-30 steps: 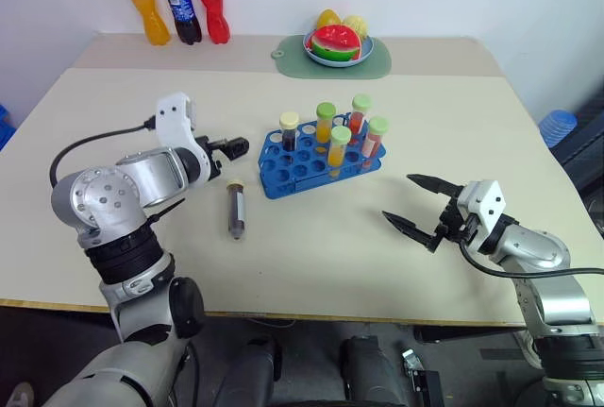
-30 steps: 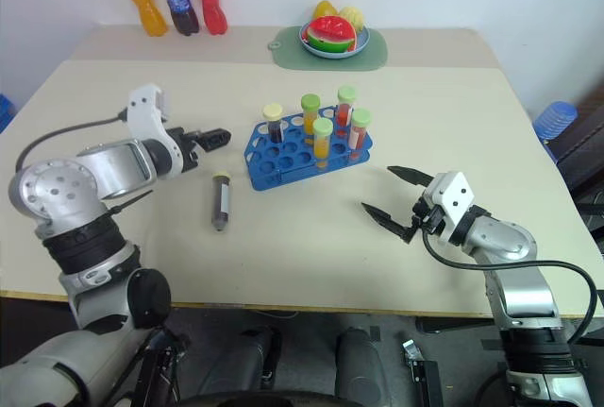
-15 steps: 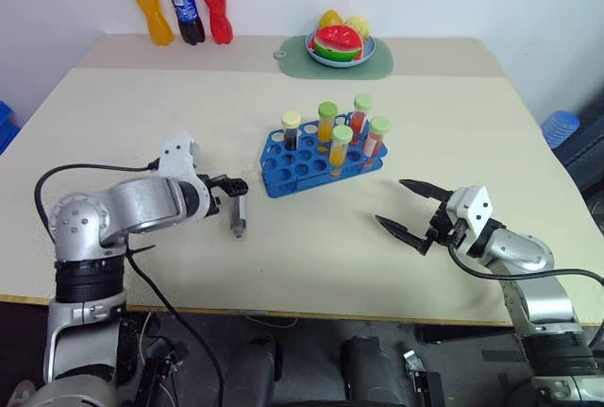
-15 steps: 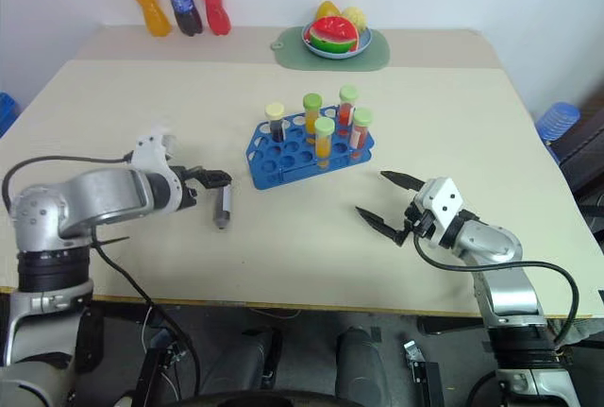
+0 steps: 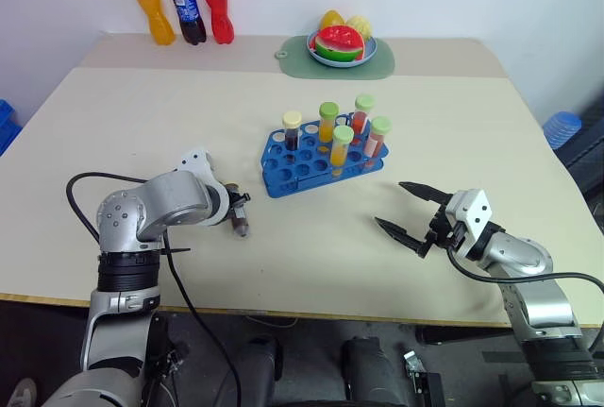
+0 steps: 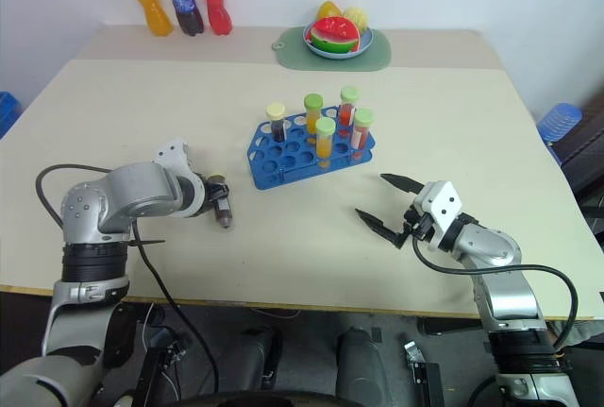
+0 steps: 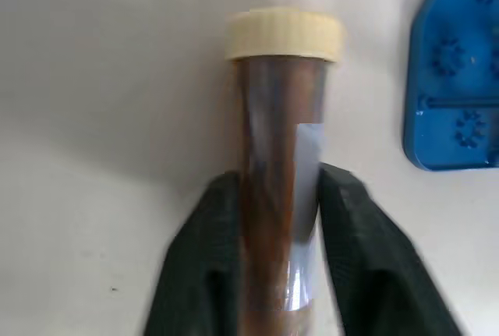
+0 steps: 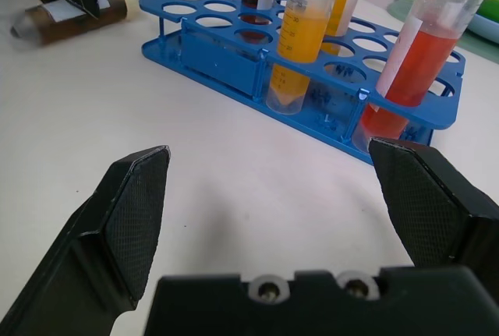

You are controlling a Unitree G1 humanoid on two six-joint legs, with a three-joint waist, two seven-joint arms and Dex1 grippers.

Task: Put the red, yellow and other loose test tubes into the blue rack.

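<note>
Gripping the brown test tube (image 7: 281, 196) lying toward the table's (image 5: 453, 124) left edge, beside the blue rack (image 5: 311, 166), my left gripper (image 5: 238, 213) clamps it; my right gripper (image 5: 406, 211) gapes wide, empty.

The beige table (image 5: 453, 124) carried the blue rack (image 5: 316, 157), a brown tube (image 5: 239, 218), three bottles (image 5: 179, 6) and a green mat (image 5: 330, 65).
</note>
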